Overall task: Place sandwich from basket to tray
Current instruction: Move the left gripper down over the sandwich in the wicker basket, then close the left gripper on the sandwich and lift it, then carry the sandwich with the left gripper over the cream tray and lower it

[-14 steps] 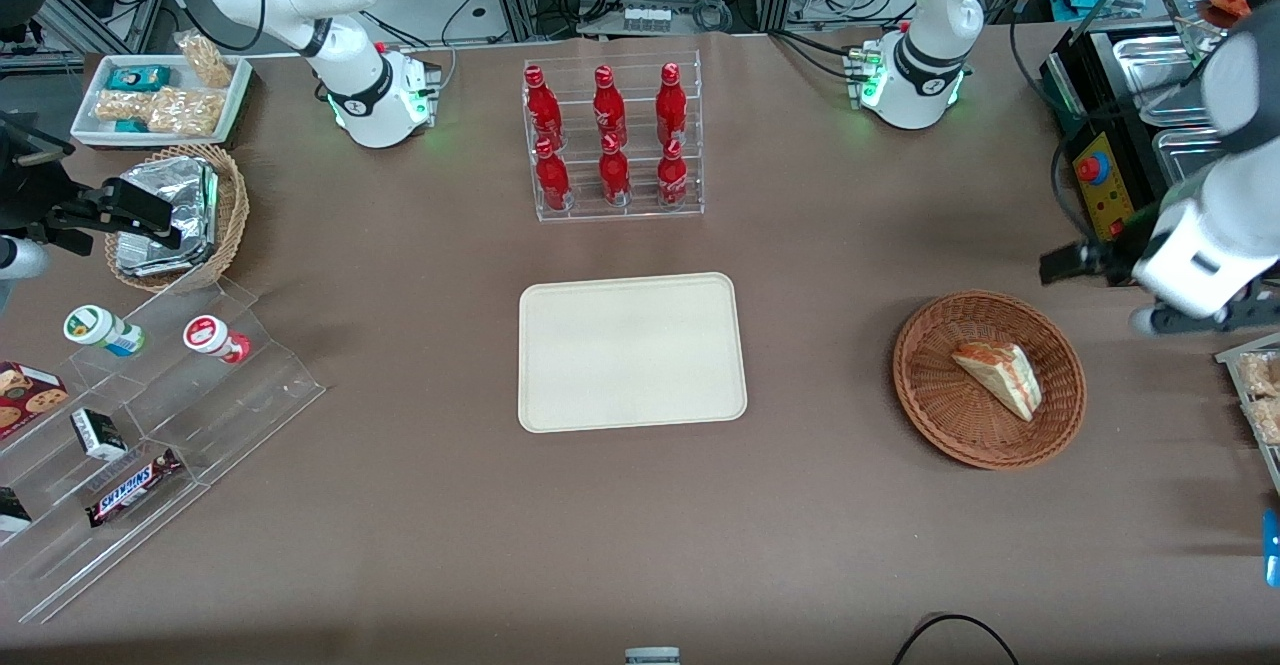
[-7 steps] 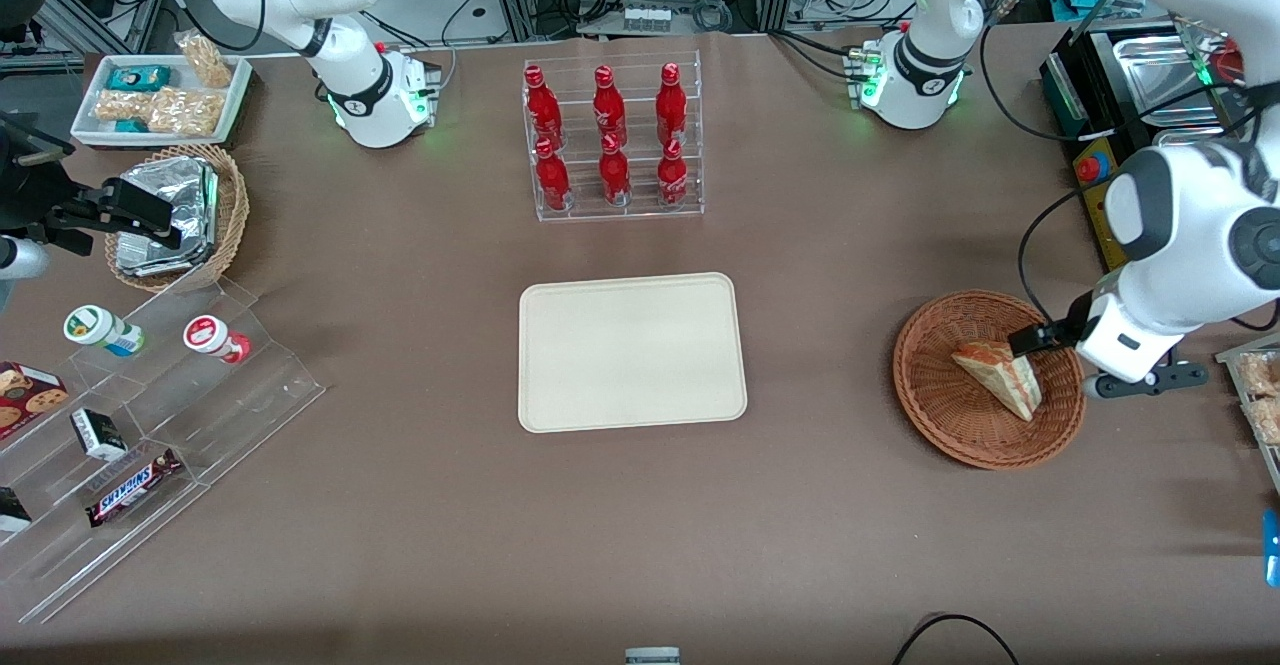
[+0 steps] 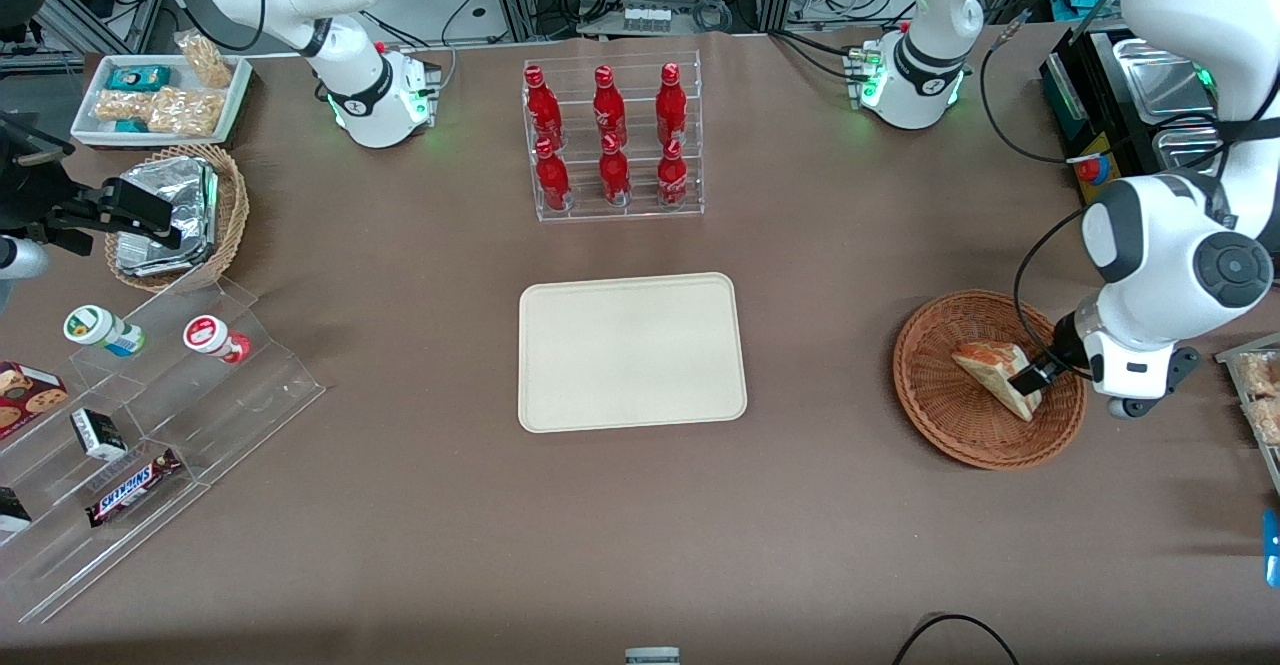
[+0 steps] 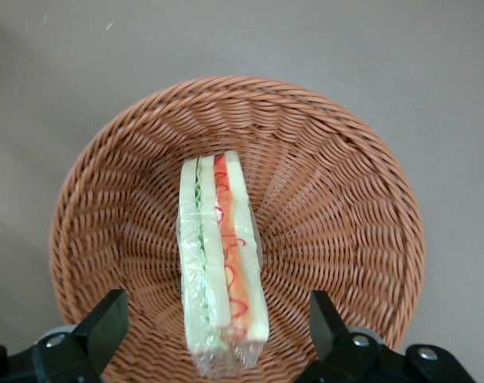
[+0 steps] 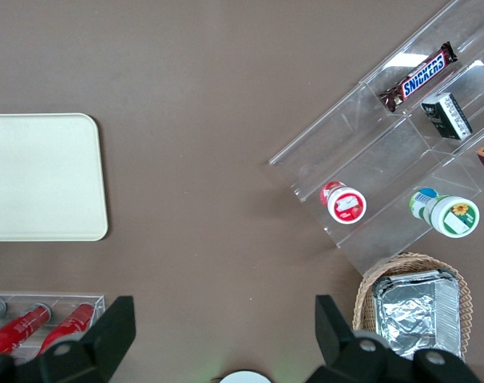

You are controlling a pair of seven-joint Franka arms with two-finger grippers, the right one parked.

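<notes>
The sandwich (image 3: pixel 990 369), a clear-wrapped wedge with red-orange and green filling, lies in the reddish-brown wicker basket (image 3: pixel 925 340) toward the working arm's end of the table. My gripper (image 3: pixel 1031 378) hangs open just over the sandwich's end that is nearer the front camera. In the left wrist view the sandwich (image 4: pixel 221 255) stands on edge in the basket (image 4: pixel 338 199). The gripper (image 4: pixel 216 325) is still above it, with a wide gap on each side and both black fingers (image 4: pixel 106 321) apart from the wrap. The cream tray (image 3: pixel 630 350) lies bare at mid-table.
A clear rack of red bottles (image 3: pixel 612 140) stands farther from the front camera than the tray. Toward the parked arm's end are a tan basket of foil packets (image 3: pixel 180 213), a white snack tray (image 3: pixel 160 95) and a stepped acrylic shelf (image 3: pixel 150 415). Metal pans (image 3: pixel 1150 85) sit near the working arm.
The left arm swung in from the table's end over the basket. Its gripper then came down toward the sandwich. The sandwich has not moved.
</notes>
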